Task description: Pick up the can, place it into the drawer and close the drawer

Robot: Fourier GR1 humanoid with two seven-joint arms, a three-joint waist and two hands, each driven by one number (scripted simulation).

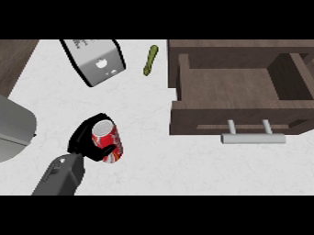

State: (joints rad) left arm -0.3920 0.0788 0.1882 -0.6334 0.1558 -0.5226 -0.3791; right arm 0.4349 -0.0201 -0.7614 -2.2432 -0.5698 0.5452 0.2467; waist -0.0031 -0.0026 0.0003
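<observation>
A red can [107, 143] with a silver top lies tilted over the white counter at lower left. My left hand [84, 137] is curled round its left side, fingers wrapping over the can's top end, and the grey forearm comes in from the lower left. To the right stands a brown wooden drawer [187, 87], pulled open, its inside bare. Its grey bar handle [252, 138] faces the lower edge. The can is well left of the drawer's front. My right hand does not show.
A silver toaster-like box [95, 62] with a black rim lies at the upper left. A thin green vegetable [150, 60] lies between it and the drawer. A large grey rounded object [4, 126] fills the left edge.
</observation>
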